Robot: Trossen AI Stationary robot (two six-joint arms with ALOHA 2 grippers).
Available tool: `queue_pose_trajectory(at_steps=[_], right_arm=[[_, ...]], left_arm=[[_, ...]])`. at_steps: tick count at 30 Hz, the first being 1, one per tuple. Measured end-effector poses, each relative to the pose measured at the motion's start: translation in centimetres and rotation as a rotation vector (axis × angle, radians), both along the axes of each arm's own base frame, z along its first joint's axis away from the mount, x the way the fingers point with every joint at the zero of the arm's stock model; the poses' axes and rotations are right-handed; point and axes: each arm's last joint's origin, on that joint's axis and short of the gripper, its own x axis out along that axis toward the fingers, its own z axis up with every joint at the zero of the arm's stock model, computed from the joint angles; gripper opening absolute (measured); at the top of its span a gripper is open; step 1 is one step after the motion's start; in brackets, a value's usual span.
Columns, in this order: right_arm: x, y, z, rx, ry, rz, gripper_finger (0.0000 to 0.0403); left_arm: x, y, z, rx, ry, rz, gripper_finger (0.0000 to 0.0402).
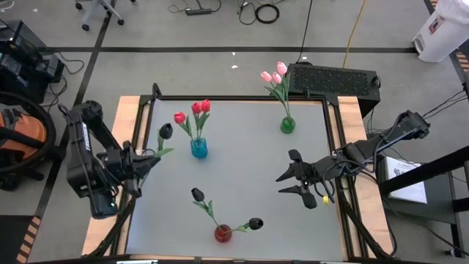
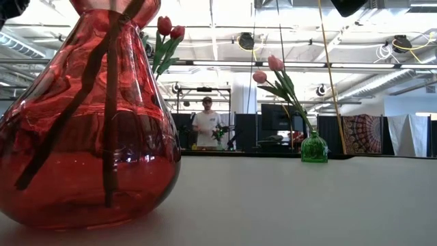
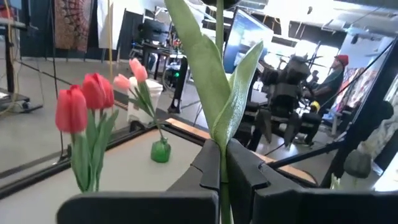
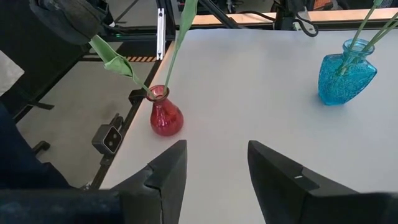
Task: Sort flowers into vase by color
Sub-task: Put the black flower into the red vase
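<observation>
A black tulip [image 1: 165, 132] is in my left gripper [image 1: 149, 162], which is shut on it at the table's left edge. Its green leaves [image 3: 217, 87] rise in front of the left wrist camera. Two other black tulips [image 1: 198, 194] stick with their stems in the red vase [image 1: 223, 233] near the front edge. Three red tulips [image 1: 196, 110] stand in the blue vase [image 1: 198, 148]. Pink tulips [image 1: 275, 75] stand in the green vase [image 1: 287, 125] at the far side. My right gripper [image 1: 283, 183] hangs open over the table's right part, holding nothing. My left gripper pinches the black tulip's thin stem [image 3: 221, 163] between its two fingers [image 3: 208, 171], just below where the leaves branch off. The fingers lie level and across the stem, coming from the table's left side. The flower is lifted clear of the table, head uppermost.
A black device [image 1: 333, 79] sits beyond the table's far right corner. A person [image 2: 207, 126] stands in the room behind the table. Bare table surface [image 1: 249, 169] lies between the three vases.
</observation>
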Motion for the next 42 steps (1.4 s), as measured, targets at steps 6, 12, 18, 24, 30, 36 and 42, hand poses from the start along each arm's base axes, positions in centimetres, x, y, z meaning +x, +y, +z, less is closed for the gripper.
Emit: queue_pose_trajectory(at_steps=[6,12,18,24,30,36,42], right_arm=[[0.0,0.0,0.0,0.000,0.000,0.000,0.0162],[0.2,0.1,0.4,0.013,-0.042,0.011,0.0162],[0.4,0.6,0.8,0.034,-0.094,0.128,0.0162],[1.6,1.3,-0.5,0.022,-0.030,0.180,0.0162],[3.2,2.0,-2.7,-0.034,0.045,0.270,0.0162],[4.3,1.6,-4.1,-0.044,0.073,0.376,0.0162],[4.3,0.3,-6.9,-0.003,-0.042,0.365,0.0162]], left_arm=[[0.4,-1.0,-1.9,-0.051,-0.022,0.001,0.0008],[1.2,-2.9,-1.4,-0.047,-0.023,0.002,0.0008],[2.0,-4.5,-0.3,-0.003,-0.004,0.009,0.0008],[3.2,-5.0,1.0,0.012,0.002,0.052,0.0008],[5.1,-6.2,1.9,0.044,0.019,0.108,0.0008],[7.3,-7.5,2.2,0.035,0.017,0.159,0.0008],[9.9,-7.7,3.2,0.045,-0.004,0.106,0.0008]])
